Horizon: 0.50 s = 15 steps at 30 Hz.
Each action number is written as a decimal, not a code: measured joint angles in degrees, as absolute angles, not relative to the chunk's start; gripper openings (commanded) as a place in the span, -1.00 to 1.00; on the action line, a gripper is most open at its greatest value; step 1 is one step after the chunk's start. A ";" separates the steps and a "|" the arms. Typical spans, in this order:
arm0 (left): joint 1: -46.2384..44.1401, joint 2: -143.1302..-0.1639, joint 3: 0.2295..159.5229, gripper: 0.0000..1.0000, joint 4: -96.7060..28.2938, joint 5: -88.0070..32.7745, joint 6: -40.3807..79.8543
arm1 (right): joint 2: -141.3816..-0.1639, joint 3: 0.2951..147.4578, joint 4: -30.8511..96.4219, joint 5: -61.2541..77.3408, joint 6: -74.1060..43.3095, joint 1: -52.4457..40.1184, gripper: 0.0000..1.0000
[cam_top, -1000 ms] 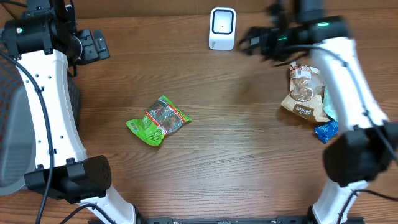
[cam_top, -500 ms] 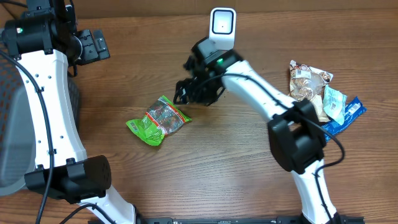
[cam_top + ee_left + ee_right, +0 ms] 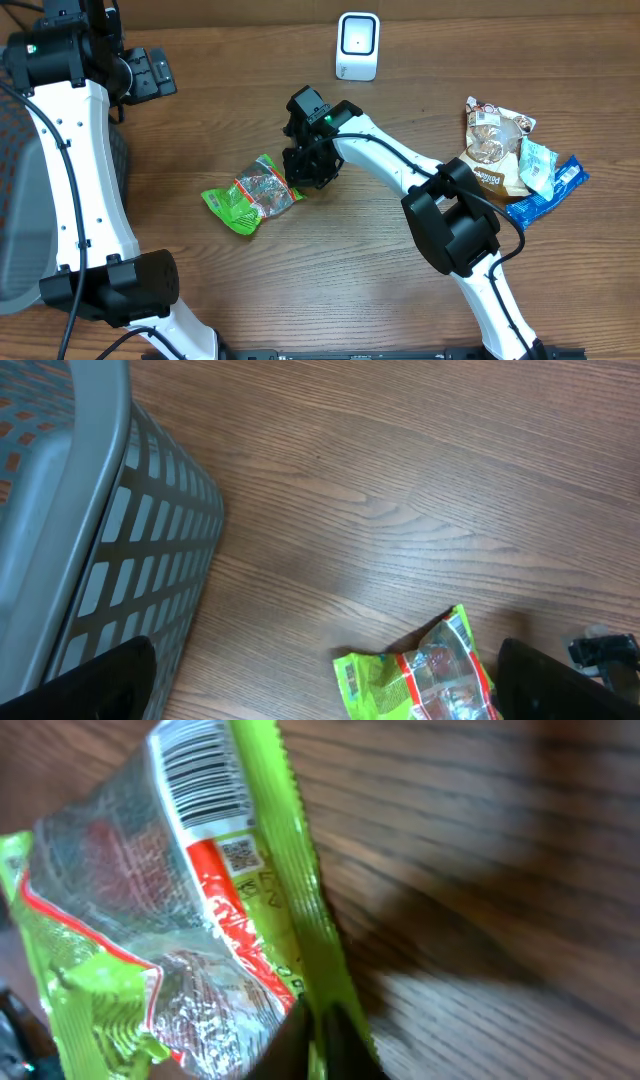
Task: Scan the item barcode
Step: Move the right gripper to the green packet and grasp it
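Note:
A green snack packet (image 3: 252, 193) with a clear window and red stripes lies on the wooden table left of centre. My right gripper (image 3: 298, 180) has come down on its right edge. In the right wrist view both jaws pinch the packet's green edge (image 3: 318, 1020), and a barcode (image 3: 203, 778) shows on the packet's top. The white barcode scanner (image 3: 357, 45) stands at the back centre. My left gripper (image 3: 322, 690) hangs high at the far left, open, its two dark fingertips (image 3: 95, 682) wide apart, with the packet (image 3: 425, 680) below on the table.
A grey slatted basket (image 3: 90, 530) stands at the table's left edge. Several other snack packets, brown (image 3: 490, 150) and blue (image 3: 545, 190), lie in a pile at the right.
My right arm has swung from the back right across to the green packet, dropped onto its right edge and shut there. The left arm has not moved.

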<state>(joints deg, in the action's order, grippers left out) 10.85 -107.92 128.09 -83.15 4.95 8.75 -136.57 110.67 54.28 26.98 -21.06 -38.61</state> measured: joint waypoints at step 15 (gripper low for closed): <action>10.85 -107.92 128.09 0.99 -83.15 4.95 8.75 | -136.55 110.67 58.89 32.73 -17.80 -29.82 0.57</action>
<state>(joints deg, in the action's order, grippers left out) 10.85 -107.92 128.09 -83.15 4.95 8.75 -136.55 110.67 58.89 32.73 -17.80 -29.82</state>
